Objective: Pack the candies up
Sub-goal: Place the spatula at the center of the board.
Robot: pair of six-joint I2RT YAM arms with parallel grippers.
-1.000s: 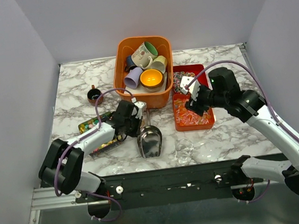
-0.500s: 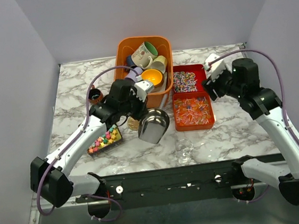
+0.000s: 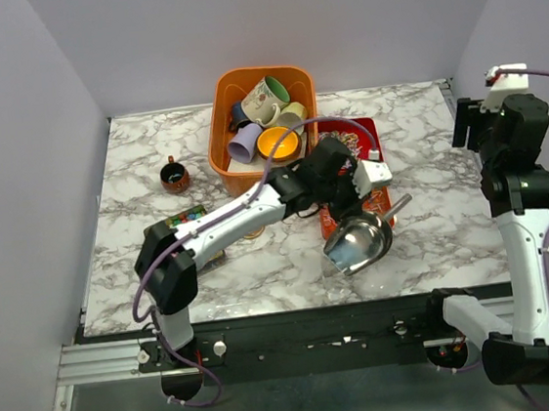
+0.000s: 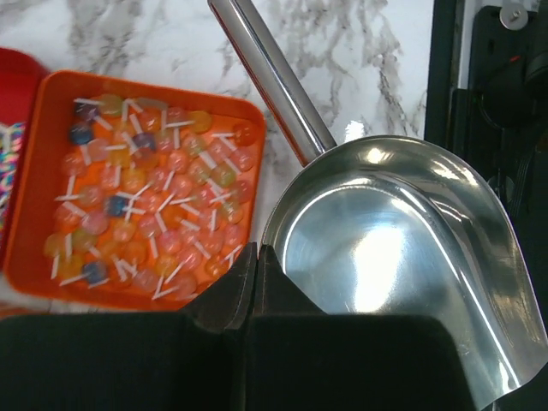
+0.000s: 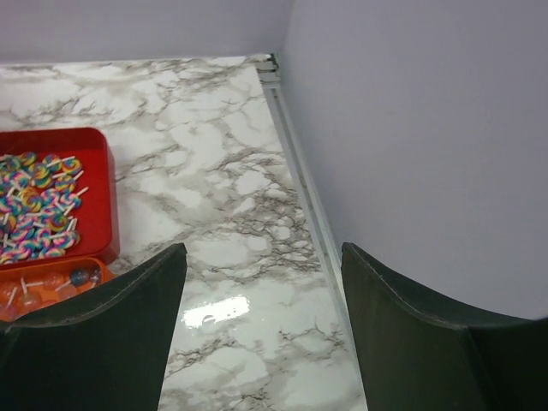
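Orange-red candies [image 4: 145, 188] with pale stick ends fill an orange tray [image 4: 248, 116]. Speckled multicolour candies [image 5: 38, 205] lie in the red tray [image 5: 101, 184] behind it. My left gripper [image 4: 255, 250] is shut on the rim of a shiny metal scoop [image 4: 394, 240], beside the orange tray's near right corner. From above, the left gripper [image 3: 352, 215] holds the scoop [image 3: 359, 243] tilted, with its handle pointing right. The scoop's bowl is empty. My right gripper [image 5: 261, 325] is open with nothing between its fingers, raised at the far right [image 3: 465, 131].
An orange bin [image 3: 222, 123] full of mugs stands at the back centre. A small dark cup [image 3: 173, 174] sits left of it. A dark box of coloured sweets [image 3: 183, 218] lies at the left, partly under my left arm. The table's right rail [image 5: 300, 171] meets the wall.
My left arm lifted the scoop off the table and swung it right to the orange tray. My right arm drew back from the trays to the far right, and its jaws widened.
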